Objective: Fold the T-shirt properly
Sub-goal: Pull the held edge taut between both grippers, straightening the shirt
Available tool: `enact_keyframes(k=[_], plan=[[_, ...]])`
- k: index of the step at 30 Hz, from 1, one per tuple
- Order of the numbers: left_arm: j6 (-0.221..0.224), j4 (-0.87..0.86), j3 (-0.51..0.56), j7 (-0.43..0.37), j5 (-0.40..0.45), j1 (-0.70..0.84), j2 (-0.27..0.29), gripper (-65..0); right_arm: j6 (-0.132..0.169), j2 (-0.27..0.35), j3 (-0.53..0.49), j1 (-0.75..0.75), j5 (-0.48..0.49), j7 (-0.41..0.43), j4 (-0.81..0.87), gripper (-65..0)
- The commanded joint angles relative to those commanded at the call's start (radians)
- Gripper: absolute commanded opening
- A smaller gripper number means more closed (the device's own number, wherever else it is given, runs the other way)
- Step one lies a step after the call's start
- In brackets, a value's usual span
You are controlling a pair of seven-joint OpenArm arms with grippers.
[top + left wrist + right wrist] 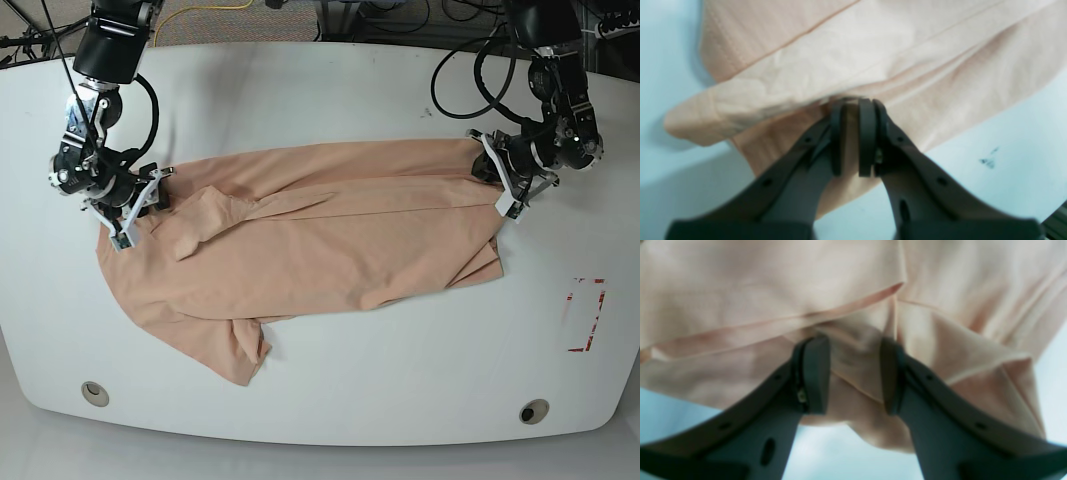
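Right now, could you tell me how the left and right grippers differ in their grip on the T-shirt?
The left gripper has its pads nearly shut on a thin fold of the T-shirt; the right gripper stands wider, around a thicker bunch. In the base view, left holds the right-hand edge, right the left-hand edge. Both pinch cloth.

Overhead base; two close wrist views

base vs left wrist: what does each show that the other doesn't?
Only base: the whole T-shirt spread on the white table, both arms at its opposite ends, the right gripper, the red marking near the table's edge, two holes along the front edge.

Only left wrist: the left gripper close up, nearly closed with cloth between its pads; seam lines, a layered fold, a small dark smudge on the table.

Both: peach fabric, pale tabletop, the left gripper at the shirt's edge.
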Motion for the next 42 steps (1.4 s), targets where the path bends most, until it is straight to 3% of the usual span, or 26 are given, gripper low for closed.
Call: enact_keyframes(k=[10, 19, 22, 28, 30, 35, 42], plan=[[0.0, -0.006, 0.0, -0.025, -0.003, 0.003, -0.028, -60.1, 0.0, 0.058, 0.1, -0.003, 0.0, -0.058, 0.035, -41.9], [0.0, 0.006, 0.0, -0.025, -0.006, 0.0, -0.029, -60.1, 0.0, 0.023, 0.161, -0.017, 0.003, -0.129, 0.135, -40.4], [0.0, 0.012, 0.0, -0.025, -0.006, -0.002, -0.029, -60.0, 0.0, 0.0, 0.161, -0.02, 0.003, -0.13, 0.147, -33.9], [0.0, 0.032, -0.002, -0.021, -0.002, -0.011, -0.029, -60.0, 0.0, -0.068, 0.195, -0.034, 0.003, -0.13, 0.147, -9.4], [0.0, 0.032, -0.002, -0.021, -0.002, -0.012, -0.029, -60.0, 0.0, -0.087, 0.233, -0.038, 0.003, -0.13, 0.147, -5.5], [0.0, 0.031, -0.002, -0.021, -0.002, -0.014, -0.031, -60.0, 0.0, -0.126, 0.275, -0.037, 0.003, -0.124, 0.146, -7.0], [0.0, 0.031, -0.003, -0.021, -0.002, -0.015, -0.032, -60.0, 0.0, -0.135, 0.276, -0.041, 0.003, -0.11, 0.146, -11.6]])
